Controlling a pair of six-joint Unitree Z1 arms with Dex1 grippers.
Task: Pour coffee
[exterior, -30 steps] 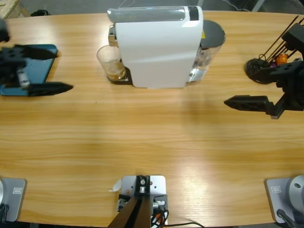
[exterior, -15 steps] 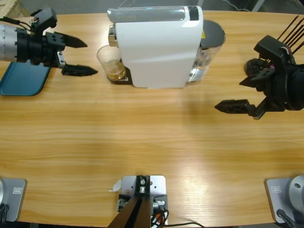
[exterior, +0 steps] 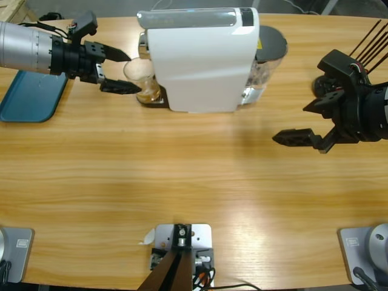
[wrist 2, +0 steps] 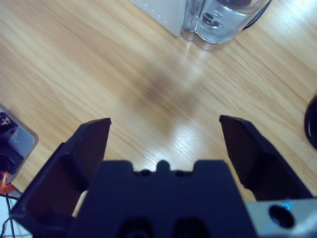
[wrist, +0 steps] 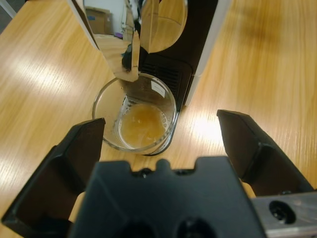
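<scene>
Table (exterior: 194,182): long wooden top; everything of the task sits along its far edge.
Machine (exterior: 203,60): white, upright, far middle; its spout end faces the side the left arm comes from.
Tray (exterior: 27,97): blue, flat, at the far left, partly under the left arm — not involved yet.
Left gripper (exterior: 124,73): jaws spread wide, holding nothing; its tips reach the glass, one on each side in the high view. In the left wrist view the glass stands ahead, left of centre between the jaws, though whether either tip touches the wall I cannot tell.
Right gripper (exterior: 306,121): jaws apart and empty, hovering over bare wood well away from the machine; its wrist view shows mostly table and the clear tank base.
Glass (wrist: 134,113): clear tumbler, upright under the spout, its long axis vertical, so a side grasp suits it.
Coffee (wrist: 144,125): shallow amber layer at the bottom of the glass.
Nearer arm: the left, by far — likely a short push forward, then close.
Change: half a second back the left gripper was short of the glass; it has advanced to flank it. The right has barely shifted.
</scene>
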